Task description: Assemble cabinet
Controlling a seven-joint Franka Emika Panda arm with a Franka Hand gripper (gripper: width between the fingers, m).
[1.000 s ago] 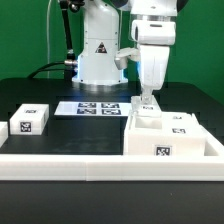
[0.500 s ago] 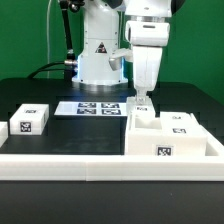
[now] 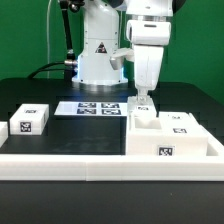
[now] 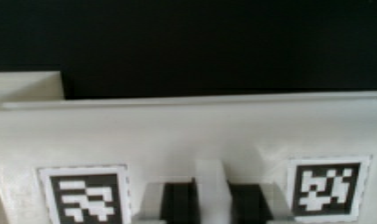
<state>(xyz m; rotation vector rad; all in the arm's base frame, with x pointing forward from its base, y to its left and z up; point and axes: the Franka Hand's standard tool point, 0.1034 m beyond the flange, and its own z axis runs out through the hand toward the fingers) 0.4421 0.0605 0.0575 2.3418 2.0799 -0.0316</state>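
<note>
One cabinet (image 3: 172,140); two small cubes, one cube (image 3: 31,119) whole and the other cube (image 3: 4,131) cut by the picture's edge; one long rail (image 3: 60,162); one marker board (image 3: 98,108); one arm (image 3: 98,50) with one gripper (image 3: 146,100); two tags (image 4: 85,195) in the wrist view.

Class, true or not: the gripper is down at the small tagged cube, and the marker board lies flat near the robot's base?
Not quite. In the exterior view the gripper is down at the cabinet, on that view's right, not at the small tagged cube. The marker board does lie flat near the robot's base.
</note>
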